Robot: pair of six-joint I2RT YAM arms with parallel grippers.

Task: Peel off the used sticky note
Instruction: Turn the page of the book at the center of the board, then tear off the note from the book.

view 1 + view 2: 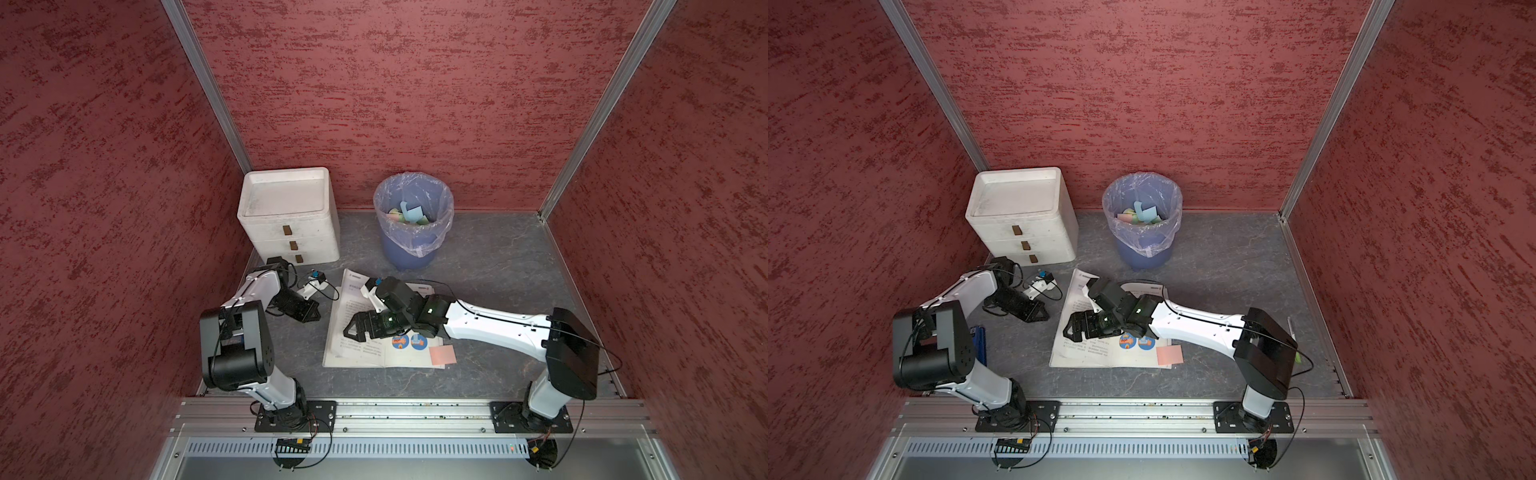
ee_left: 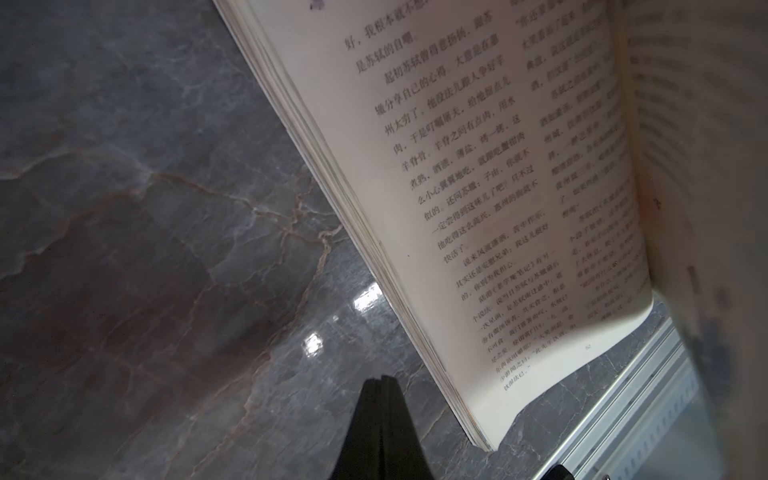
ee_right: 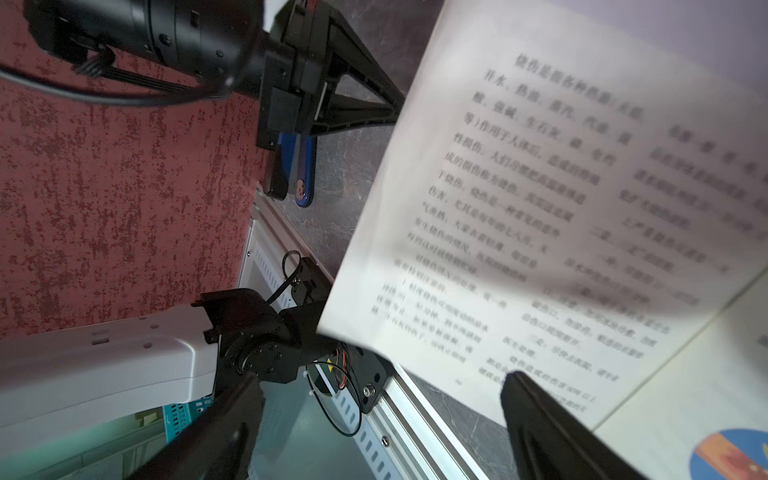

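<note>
- Right gripper: released, jaws spread wide and nothing clamped. It hangs over the left page of the open book.
- Left gripper: clenched and empty, on the table just beside the book's 9 o'clock edge. It is probably parked there to pin the book when needed.
- Sticky note: pink, on the book's 4 o'clock corner and overhanging the page edge. It is not yet peeled and lies well apart from both grippers.
- Raised page: in the right wrist view it stands off the book near the spread jaws. It is likely to get in the way until it settles.
- Obstruction: the right arm's forearm crosses just above the note, so reaching it probably calls for pulling back toward 4 o'clock.
- Surroundings: lined bin holding discarded notes at the book's 12 o'clock; white drawer unit at 11 o'clock.
</note>
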